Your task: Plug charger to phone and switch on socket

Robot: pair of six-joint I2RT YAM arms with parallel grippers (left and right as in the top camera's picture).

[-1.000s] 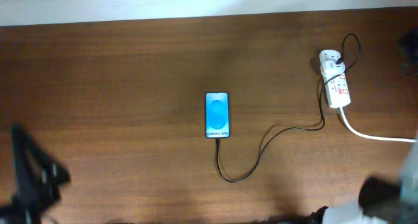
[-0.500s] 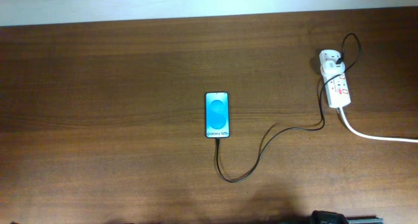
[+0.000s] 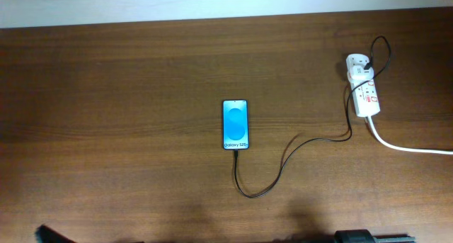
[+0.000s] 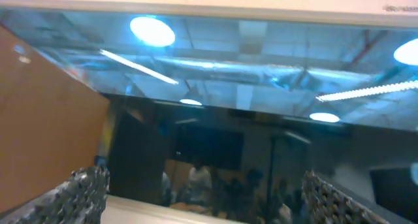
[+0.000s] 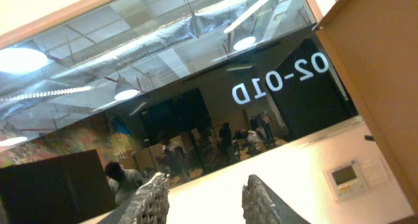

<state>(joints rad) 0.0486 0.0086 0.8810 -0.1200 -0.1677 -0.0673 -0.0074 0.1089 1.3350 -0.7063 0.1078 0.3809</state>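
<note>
Two wrist cameras point up and away from the table, so only the overhead view shows the work area. From above, a brown wooden table (image 3: 113, 94) fills the frame.

The phone (image 3: 236, 125) lies flat just right of centre. Its long sides run up and down the frame, and its bright blue screen faces up.

The charger (image 3: 287, 152), a thin black cable, meets the phone's lower short edge. It drops toward the bottom of the frame and curves back up in a U. It then runs right and climbs to the socket (image 3: 363, 87) at the upper right. There it makes a small loop above and to the right of the socket and ends at a dark plug on the socket's upper end.

The socket is a white strip with red markings. Its switches are too small to tell on from off. A thicker white cable (image 3: 403, 147) leaves the socket's lower end and exits at the right edge. Phone and socket lie well apart.

In the left wrist view, the left gripper (image 4: 206, 198) is spread wide. Its textured fingers (image 4: 85, 192) sit in the lower corners with nothing between them. Behind it is a dark window (image 4: 222, 87) reflecting ceiling lights.

In the right wrist view, the right gripper (image 5: 206, 199) is parted by a narrower gap and holds nothing. Behind it is a glass pane (image 5: 196, 87) with mirrored lettering.
</note>
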